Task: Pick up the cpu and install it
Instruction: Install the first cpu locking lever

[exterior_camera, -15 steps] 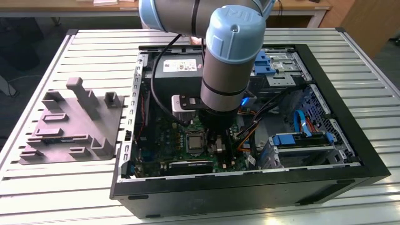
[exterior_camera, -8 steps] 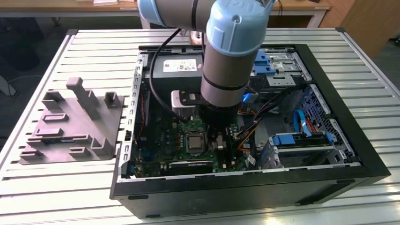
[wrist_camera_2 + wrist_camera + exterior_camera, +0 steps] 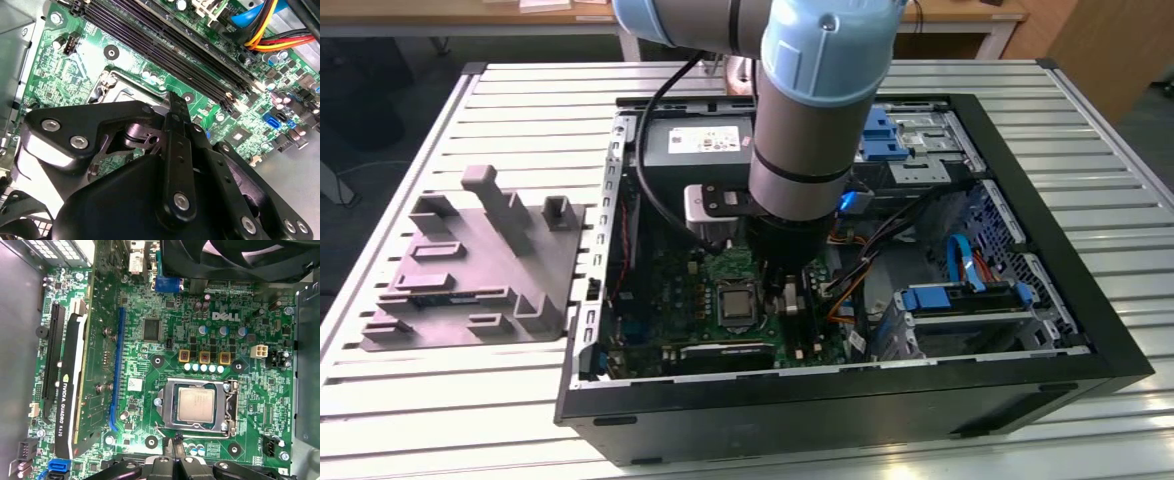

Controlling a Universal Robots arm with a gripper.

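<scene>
The cpu [image 3: 196,405] is a small silvery square lying flat in the socket [image 3: 199,406] on the green motherboard [image 3: 165,315], with the socket's shiny metal frame around it. My gripper [image 3: 175,444] hovers just beside one edge of the socket, its two black fingertips pressed together and holding nothing. In the second wrist view the gripper [image 3: 174,102] ends in one narrow tip above the board, near the socket's frame [image 3: 117,85]. In the exterior view the arm [image 3: 794,120] reaches down into the open computer case [image 3: 1014,330], next to the dark socket [image 3: 736,303].
A grey moulded tray [image 3: 467,270] with upright posts stands on the slatted table at the exterior view's left. Inside the case are a graphics card [image 3: 75,375], a black fan [image 3: 240,260], memory slots [image 3: 165,45], coloured cables [image 3: 270,25] and blue drive brackets [image 3: 961,295].
</scene>
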